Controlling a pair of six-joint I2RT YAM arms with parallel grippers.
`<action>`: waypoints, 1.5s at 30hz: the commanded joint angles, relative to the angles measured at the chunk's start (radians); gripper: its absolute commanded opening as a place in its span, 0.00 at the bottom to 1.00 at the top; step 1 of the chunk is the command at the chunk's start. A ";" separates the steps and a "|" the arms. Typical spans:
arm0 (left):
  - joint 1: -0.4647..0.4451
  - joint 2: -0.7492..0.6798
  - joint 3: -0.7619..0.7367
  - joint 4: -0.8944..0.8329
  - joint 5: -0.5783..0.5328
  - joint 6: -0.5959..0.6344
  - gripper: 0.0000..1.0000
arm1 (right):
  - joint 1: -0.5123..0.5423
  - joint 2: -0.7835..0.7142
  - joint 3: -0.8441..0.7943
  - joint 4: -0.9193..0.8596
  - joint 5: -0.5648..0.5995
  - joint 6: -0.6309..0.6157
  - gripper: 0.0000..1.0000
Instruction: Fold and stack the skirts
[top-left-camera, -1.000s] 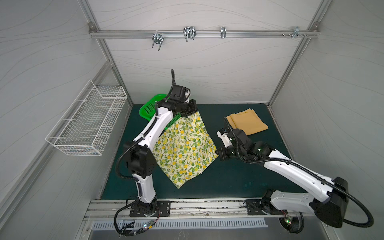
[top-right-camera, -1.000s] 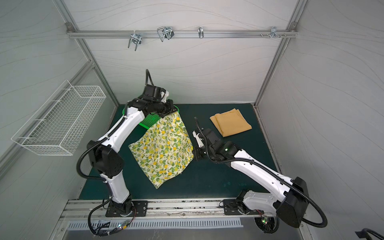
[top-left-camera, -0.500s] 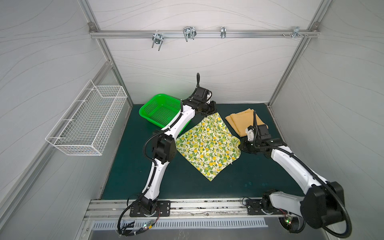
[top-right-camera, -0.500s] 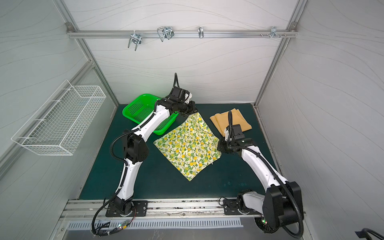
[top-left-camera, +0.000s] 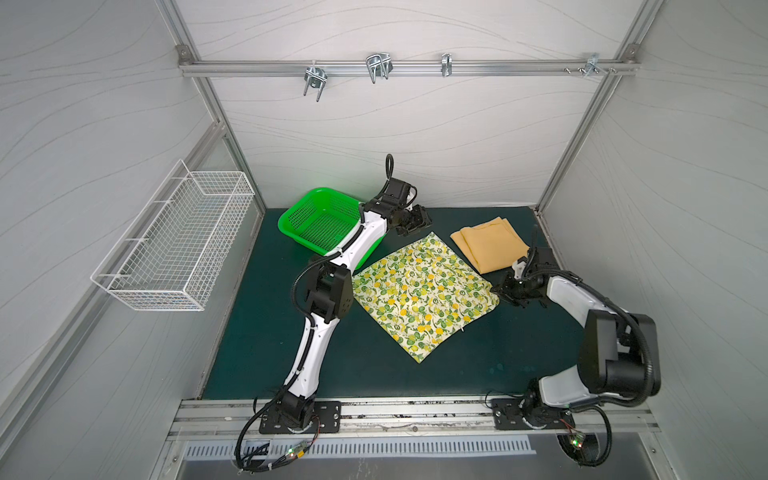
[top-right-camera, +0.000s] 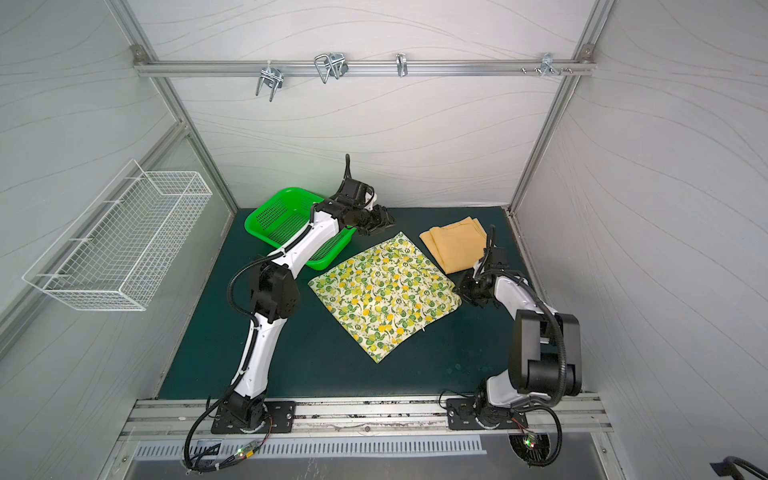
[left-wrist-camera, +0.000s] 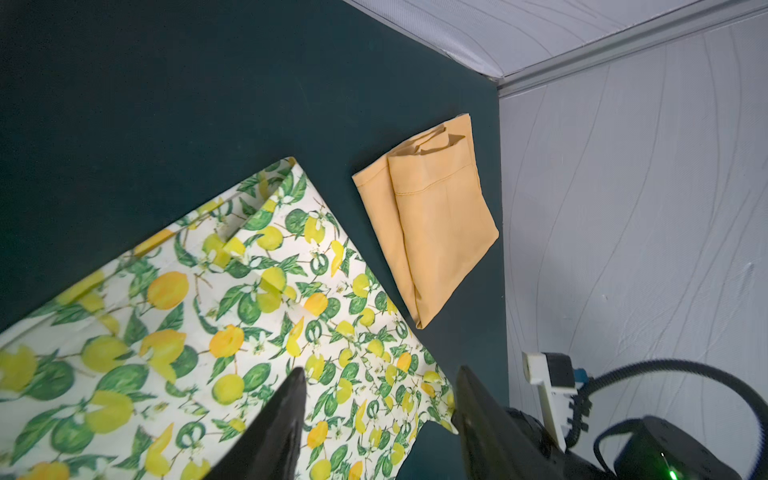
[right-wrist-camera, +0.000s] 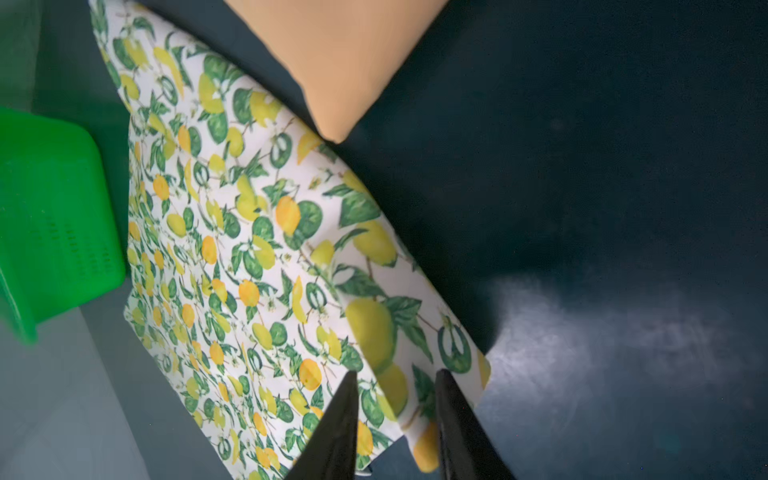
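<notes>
The mustard skirt (top-left-camera: 490, 249) lies folded at the far right of the mat (top-left-camera: 266, 353), so that part of the task reads as complete. The lemon-print skirt (top-left-camera: 424, 291) lies spread flat at mid-mat, just beside it and apart from it. The left gripper (left-wrist-camera: 380, 374) stands at the far corner of the lemon-print skirt with jaws wide apart and empty, and the right gripper (right-wrist-camera: 395, 376) stands at its right corner with jaws moderately parted, gripping nothing. Remaining, by judgement: fold the lemon-print skirt to matching size, then stack the two.
</notes>
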 joint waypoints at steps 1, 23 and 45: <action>0.023 -0.181 -0.088 0.025 -0.020 0.048 0.59 | -0.066 0.060 0.033 0.039 -0.101 0.010 0.40; 0.311 -0.956 -1.244 0.152 -0.101 -0.005 0.98 | 0.559 -0.483 -0.079 -0.028 0.349 -0.033 0.99; 0.389 -0.565 -1.222 0.275 -0.142 0.002 0.62 | 1.248 -0.267 -0.043 0.012 0.718 -0.017 0.99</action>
